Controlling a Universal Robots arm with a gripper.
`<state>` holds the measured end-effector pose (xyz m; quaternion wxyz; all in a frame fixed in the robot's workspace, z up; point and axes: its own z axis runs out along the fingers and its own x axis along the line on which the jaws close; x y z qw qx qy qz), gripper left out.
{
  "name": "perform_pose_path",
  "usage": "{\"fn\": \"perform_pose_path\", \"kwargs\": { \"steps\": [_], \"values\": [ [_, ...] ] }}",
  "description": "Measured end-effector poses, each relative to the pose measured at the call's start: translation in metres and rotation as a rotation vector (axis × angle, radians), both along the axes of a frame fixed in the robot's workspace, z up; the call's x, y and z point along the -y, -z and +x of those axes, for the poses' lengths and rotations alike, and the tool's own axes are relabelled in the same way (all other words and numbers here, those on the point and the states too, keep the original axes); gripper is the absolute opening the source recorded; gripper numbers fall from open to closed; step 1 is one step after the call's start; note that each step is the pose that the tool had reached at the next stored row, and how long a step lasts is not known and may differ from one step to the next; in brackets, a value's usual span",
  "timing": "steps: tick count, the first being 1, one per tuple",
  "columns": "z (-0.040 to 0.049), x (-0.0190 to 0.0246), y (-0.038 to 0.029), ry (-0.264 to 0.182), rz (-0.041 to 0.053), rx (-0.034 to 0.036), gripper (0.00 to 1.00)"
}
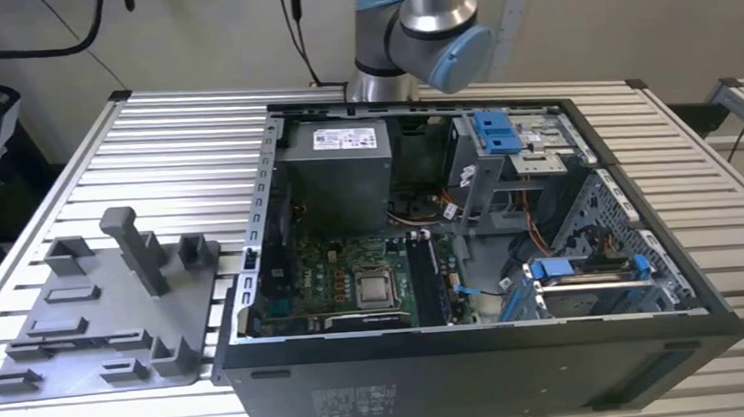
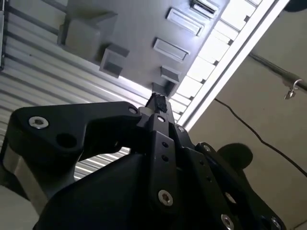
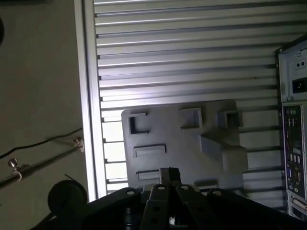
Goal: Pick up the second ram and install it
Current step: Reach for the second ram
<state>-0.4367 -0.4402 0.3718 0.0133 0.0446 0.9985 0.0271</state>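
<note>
Pincer [image 2: 157, 102] pinched shut, empty, over grey tray [image 2: 120, 28]. Second ram [image 1: 429, 280] seemingly stands slotted in grey tray, left in exterior view. Likely light, stiff, fragile; best gripped by bare edges.

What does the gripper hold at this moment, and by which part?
Nothing: in the second wrist view the gripper is shut with nothing between its fingers, above the grey tray.
</note>
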Motion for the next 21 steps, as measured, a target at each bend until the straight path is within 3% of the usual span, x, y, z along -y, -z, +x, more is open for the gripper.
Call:
{"fn": "perform_pose_path", "kwargs": {
  "steps": [7, 21],
  "values": [
    [0.0054, 0.018, 0.0052, 0.0, 0.0002, 0.0002, 0.11],
    [0.0291, 0.0547, 0.0129, 0.0, 0.0002, 0.0002, 0.11]
  ]
}}
